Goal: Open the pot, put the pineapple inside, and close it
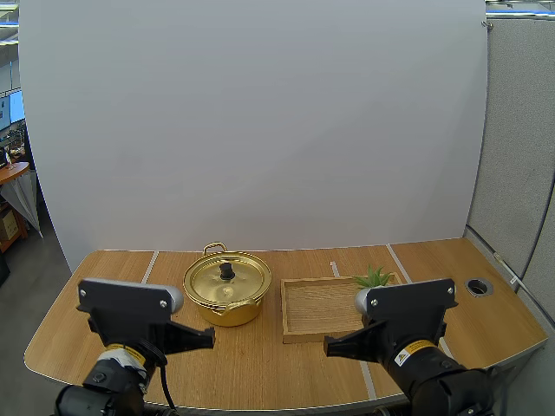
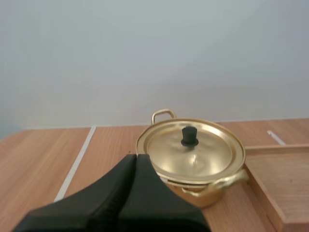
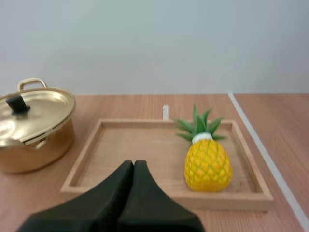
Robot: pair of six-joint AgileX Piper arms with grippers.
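The pot (image 1: 227,289), lid on, is sitting on the bench (image 1: 260,368) just ahead-right of the left end effector (image 1: 211,336), the nearer one and pinched together on nothing, while the pineapple (image 3: 207,164) is standing upright in the tray (image 3: 231,199) ahead of the likewise closed, empty right end effector (image 1: 328,347).

Wooden table (image 1: 260,364) before a plain white backdrop (image 1: 260,130)
Pale tape lines (image 1: 150,264) cross the light wood; a round grommet hole (image 1: 479,286) sits near the right edge. A grey partition (image 1: 520,130) stands at right; at far left, a desk (image 1: 10,172) and monitor (image 1: 16,106) over grey floor (image 1: 22,277)
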